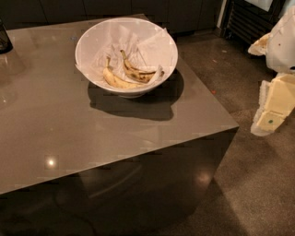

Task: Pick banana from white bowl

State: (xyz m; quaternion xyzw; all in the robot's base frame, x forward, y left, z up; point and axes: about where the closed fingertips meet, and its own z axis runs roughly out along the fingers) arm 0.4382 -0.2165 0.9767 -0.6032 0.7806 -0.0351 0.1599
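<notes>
Single camera, set high, looks steeply down across the table [69, 129] at mid range, white bowl [84, 39] toward 12 o'clock, gripper [272, 110] at the 3 o'clock edge.

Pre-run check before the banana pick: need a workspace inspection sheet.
Surface: glossy grey-brown table, glare spots.
Job's things: white bowl on the table's far right part, lined with crumpled paper; banana, brown-streaked, lying inside.
Clutter: paler banana beside it in the bowl; dark object at the table's far-left edge.
Grippers: gripper right of the table, above the floor, apart from the bowl.
Cables: nothing seen.
Surroundings: dark floor; dark cabinets behind.
</notes>
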